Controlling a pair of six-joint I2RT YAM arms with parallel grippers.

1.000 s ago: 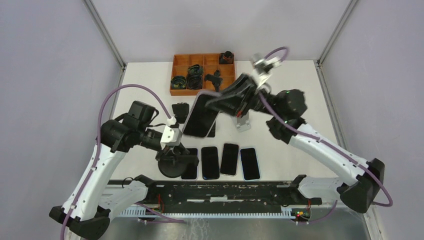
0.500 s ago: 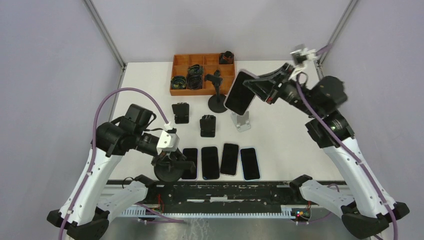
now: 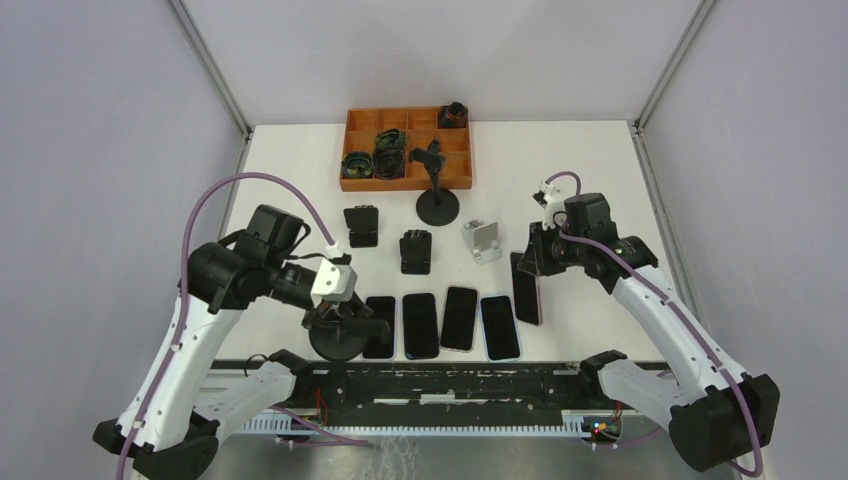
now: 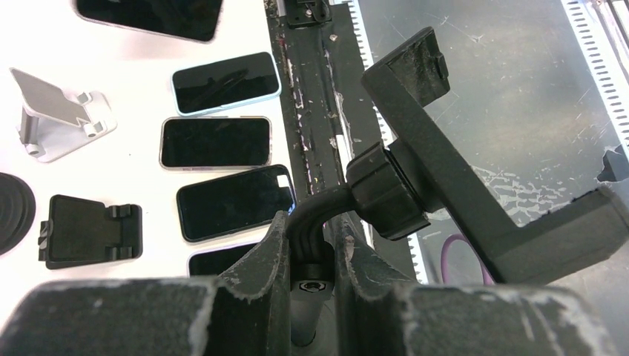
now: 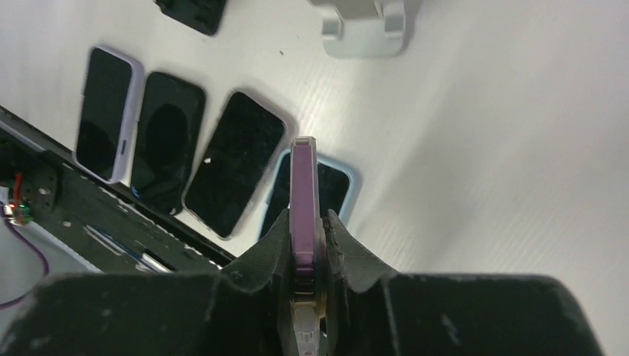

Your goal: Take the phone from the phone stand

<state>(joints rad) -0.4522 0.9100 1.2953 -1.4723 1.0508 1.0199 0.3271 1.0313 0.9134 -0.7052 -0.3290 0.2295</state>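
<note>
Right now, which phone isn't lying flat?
The purple-cased phone, pinched edgewise in the right gripper; the four others lie screen-up in a row.

A compartment tray sits at 12 o'clock, a gooseneck stand just before it. A row of four phones lies at 6 o'clock, with the phone stand at the row's 9 o'clock and a fifth phone at its 3 o'clock.

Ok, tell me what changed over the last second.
The right gripper, shut on the purple-cased phone, swung it from above the black stand to the far right. It then came down beside the row of four phones, with the phone on edge. The left gripper stayed clamped on the stand's neck. The row and orange tray stayed put.
</note>
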